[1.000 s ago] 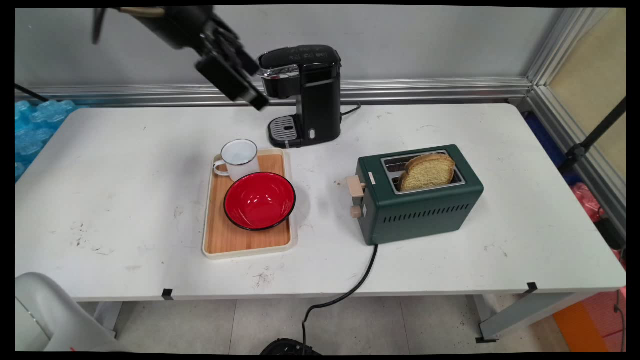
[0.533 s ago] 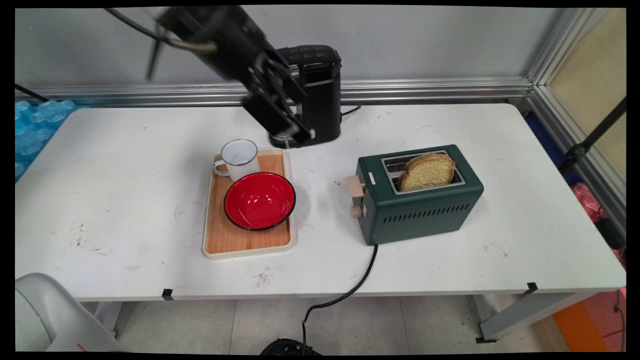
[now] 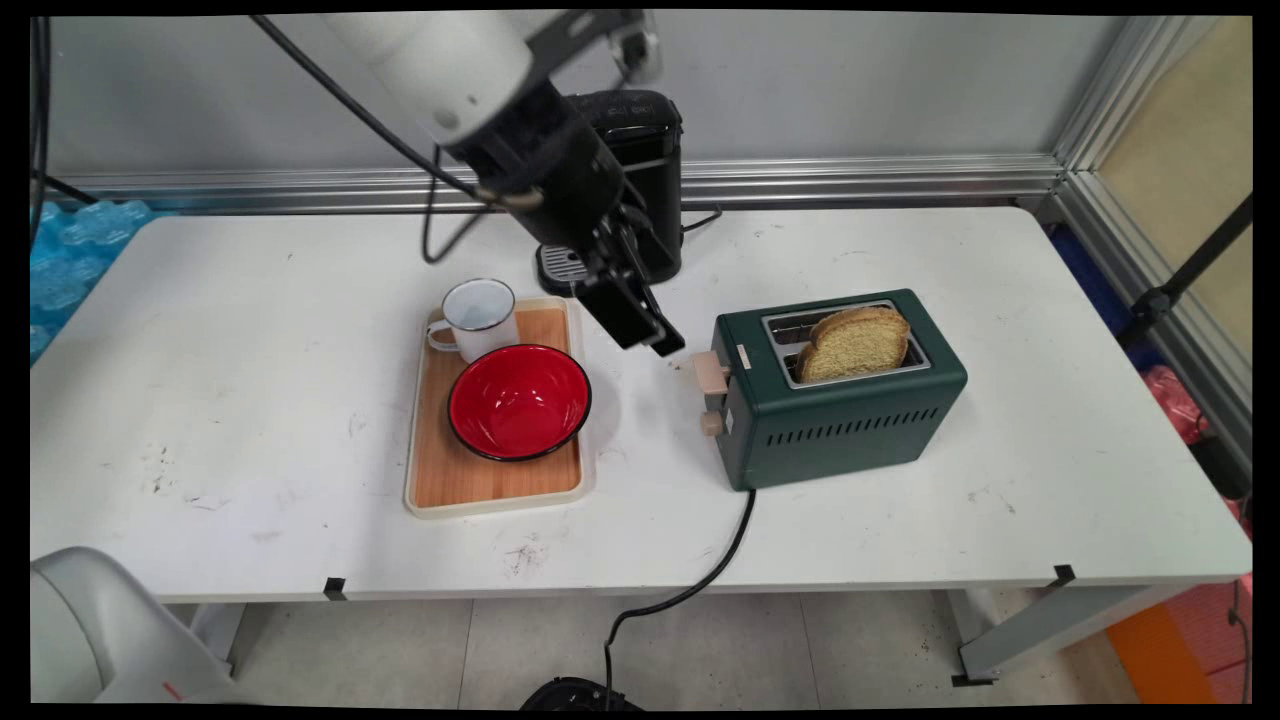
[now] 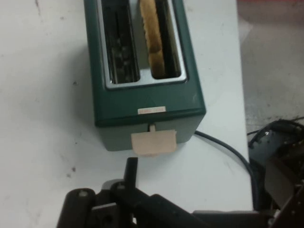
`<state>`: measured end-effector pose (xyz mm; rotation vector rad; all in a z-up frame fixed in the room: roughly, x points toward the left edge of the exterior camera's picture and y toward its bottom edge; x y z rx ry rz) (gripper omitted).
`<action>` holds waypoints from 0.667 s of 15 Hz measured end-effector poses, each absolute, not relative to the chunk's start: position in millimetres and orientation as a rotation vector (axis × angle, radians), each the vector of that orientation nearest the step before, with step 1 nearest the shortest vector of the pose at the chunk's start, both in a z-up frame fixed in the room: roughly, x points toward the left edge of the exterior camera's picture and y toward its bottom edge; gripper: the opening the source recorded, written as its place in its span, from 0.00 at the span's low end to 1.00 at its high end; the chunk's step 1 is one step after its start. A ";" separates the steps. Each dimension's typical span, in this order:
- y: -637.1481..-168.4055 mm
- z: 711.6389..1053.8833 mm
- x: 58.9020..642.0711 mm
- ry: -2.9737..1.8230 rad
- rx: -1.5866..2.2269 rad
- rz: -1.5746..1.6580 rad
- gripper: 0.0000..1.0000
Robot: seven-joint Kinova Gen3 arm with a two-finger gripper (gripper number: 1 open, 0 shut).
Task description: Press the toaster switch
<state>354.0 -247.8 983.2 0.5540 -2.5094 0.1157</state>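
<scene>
A dark green two-slot toaster (image 3: 850,420) stands right of centre on the white table, with one slice of bread (image 3: 856,343) standing up out of its near slot. Its beige lever (image 3: 711,372) sticks out of the left end, above a small round knob (image 3: 712,424). My gripper (image 3: 666,346) is shut and empty, hanging just left of and slightly above the lever, not touching it. In the hand view the shut fingertips (image 4: 131,165) sit right below the lever (image 4: 153,143); behind it are the toaster (image 4: 147,107) and the bread (image 4: 153,38).
A wooden tray (image 3: 495,485) left of the gripper holds a red bowl (image 3: 518,400) and a white enamel mug (image 3: 480,318). A black coffee machine (image 3: 640,160) stands behind the arm. The toaster's black cord (image 3: 715,570) runs off the table's front edge.
The arm has swung down and to the right, from in front of the coffee machine to just beside the toaster's lever. Nothing on the table has moved.
</scene>
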 end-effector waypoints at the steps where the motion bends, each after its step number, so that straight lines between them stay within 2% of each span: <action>1: -249.9 976.8 349.6 -2.521 0.558 0.122 1.00; 8: -261.9 943.7 323.6 -2.571 0.581 0.160 1.00; 9: -263.2 940.3 320.5 -2.576 0.580 0.165 0.00; 10: -264.4 937.2 317.8 -2.581 0.579 0.169 0.00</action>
